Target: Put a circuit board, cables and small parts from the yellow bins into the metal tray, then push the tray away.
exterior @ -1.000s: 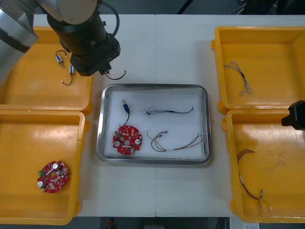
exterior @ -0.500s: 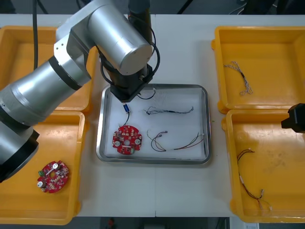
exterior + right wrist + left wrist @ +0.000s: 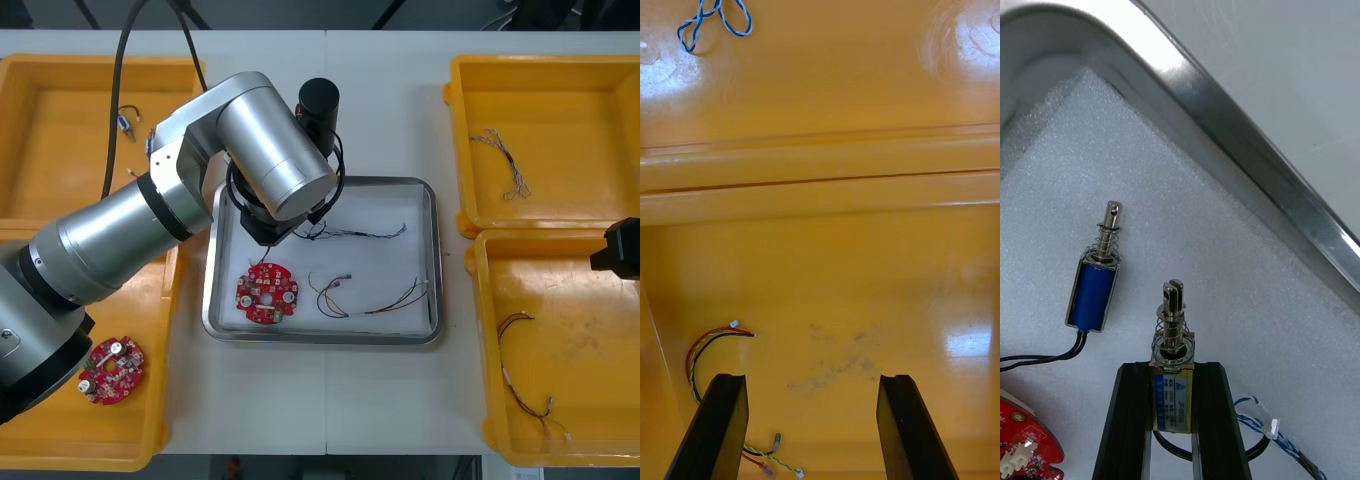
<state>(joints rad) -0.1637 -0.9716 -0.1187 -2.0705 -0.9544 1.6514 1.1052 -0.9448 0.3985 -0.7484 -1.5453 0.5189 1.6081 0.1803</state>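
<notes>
Left gripper (image 3: 1171,373): black fingers clamped on a small metal part (image 3: 1172,341), apart by its width. Held over the far left corner of the metal tray (image 3: 1225,112), inside the rim.

Held part: yellowish labelled body, coil spring, slotted steel pin projecting past the fingertips. Lower end visible between the fingers. Black lead looped behind them, partly cut off.

Just beside, not touching, on the tray's white grainy lining (image 3: 1225,247): second small part (image 3: 1094,289) with blue body, spring, round-headed pin and two black leads.

Nearer, cut off at the edge: arc of a red circuit board (image 3: 1021,444). Close by the fingers: end of a twisted blue and white cable (image 3: 1292,454) with a white connector.

Tray rim: polished, rounded, reflective.

In the front view: fingers hidden beneath the silver wrist. Right of the board, a red and yellow cable (image 3: 375,300), thin and curved.

Right gripper (image 3: 811,382): fingers apart, nothing between, above the glossy floor of the near right yellow bin (image 3: 865,300). Beside one finger: second red and yellow cable (image 3: 711,345), middle hidden behind that finger.
</notes>
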